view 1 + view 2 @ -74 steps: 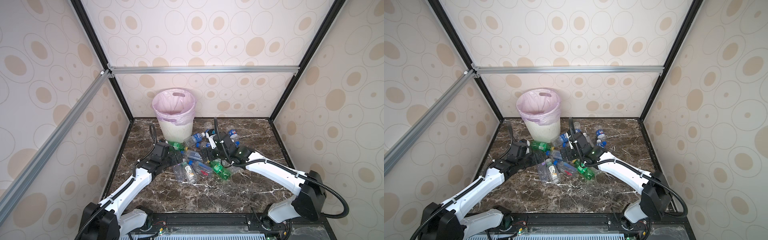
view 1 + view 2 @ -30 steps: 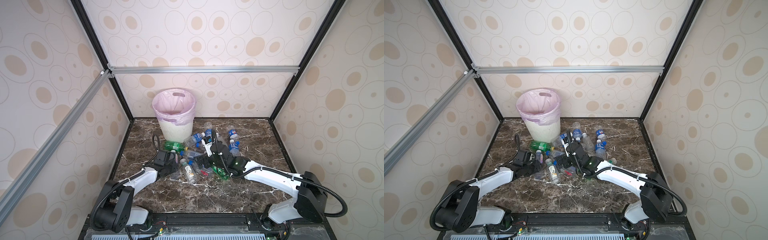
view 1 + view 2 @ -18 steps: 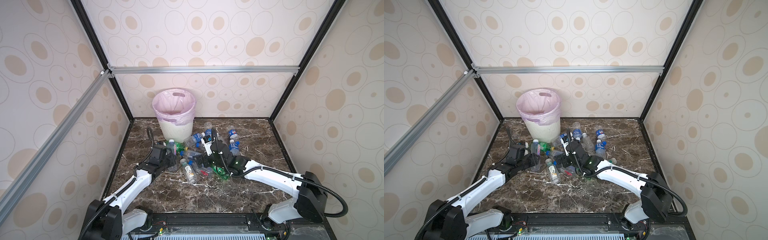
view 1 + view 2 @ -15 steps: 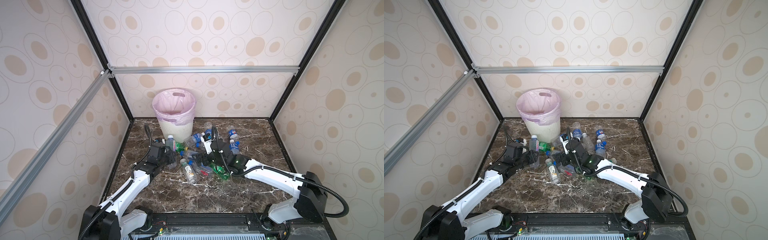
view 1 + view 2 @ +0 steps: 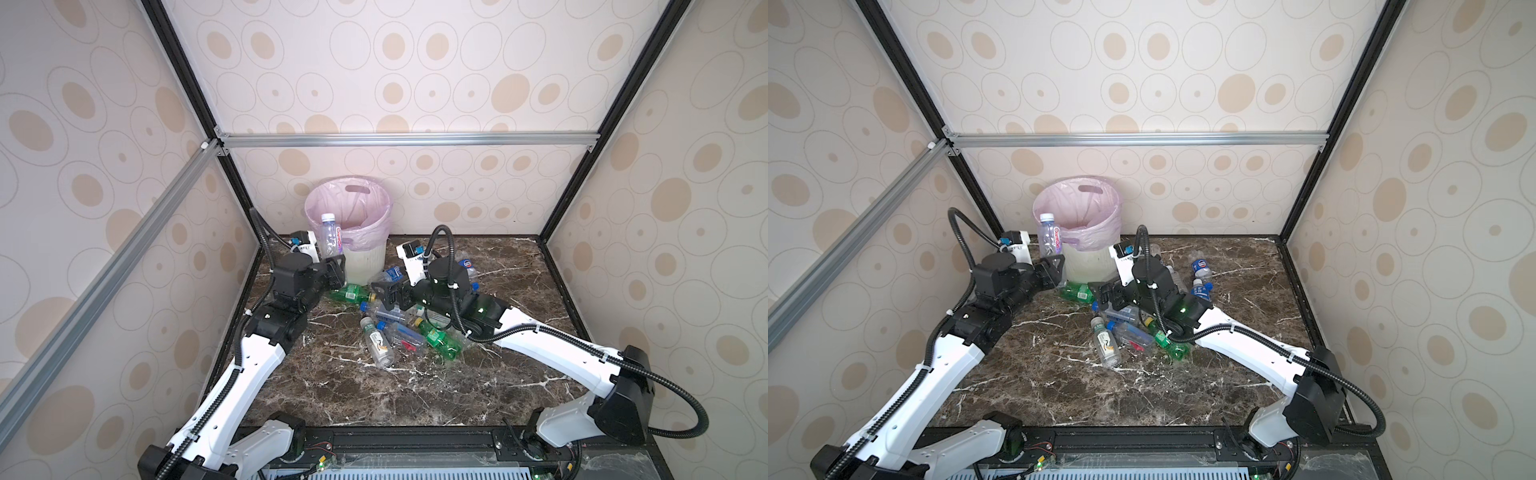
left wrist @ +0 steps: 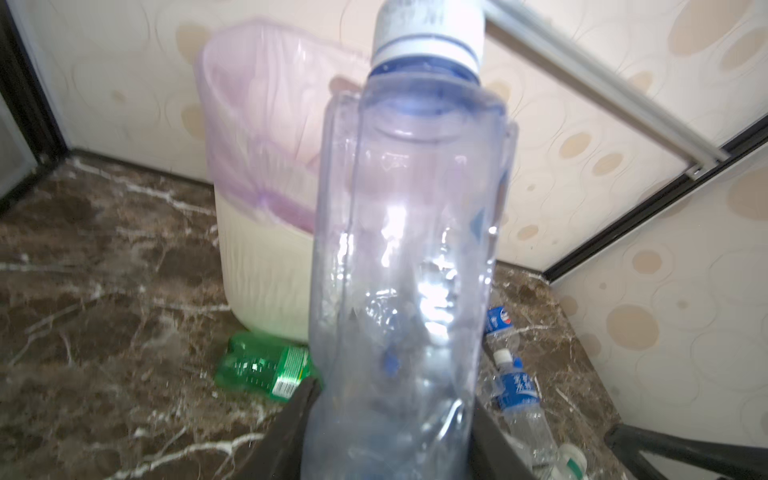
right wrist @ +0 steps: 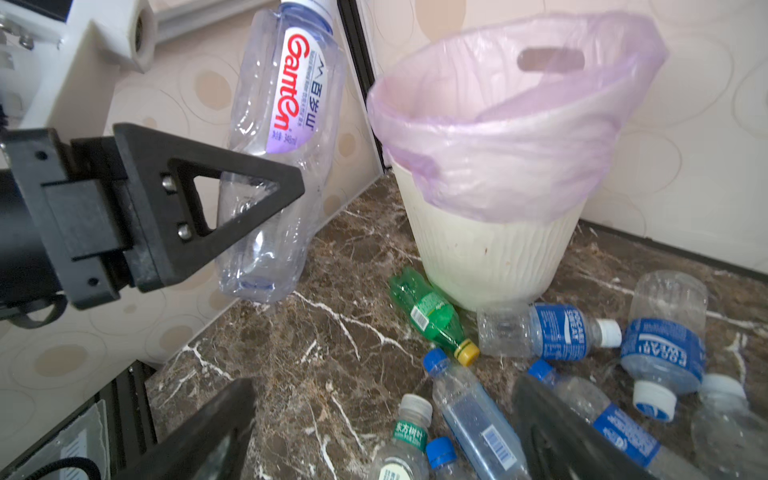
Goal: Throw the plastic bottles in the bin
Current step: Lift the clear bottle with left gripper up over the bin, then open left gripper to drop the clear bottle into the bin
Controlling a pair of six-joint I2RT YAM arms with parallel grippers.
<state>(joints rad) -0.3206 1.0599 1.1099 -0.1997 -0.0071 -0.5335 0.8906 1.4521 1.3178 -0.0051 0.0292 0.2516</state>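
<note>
As our left gripper (image 5: 336, 266) clamps its body, the clear white-capped plastic bottle (image 5: 330, 241) stands near upright, cap up, at nine o'clock of the pink-lined white ribbed bin (image 5: 368, 266); our right gripper (image 5: 384, 296) gapes wide.

"What do the arms look like?"

"White shells on the left arm (image 5: 253, 365) and right arm (image 5: 557, 347), with black joint blocks (image 5: 619, 409) between."

"Cables?"

"A black ribbed hose (image 5: 262, 233) loops along each. Just behind the left gripper (image 5: 336, 262) sits a white camera box (image 5: 306, 245) with a blue plug."

"Its fingers (image 7: 141, 208)?"

"Black, triangular, with a triangular cut-out and two screws (image 7: 166, 181). A green light (image 5: 481, 310) glows well behind the right gripper (image 5: 380, 296)."
</note>
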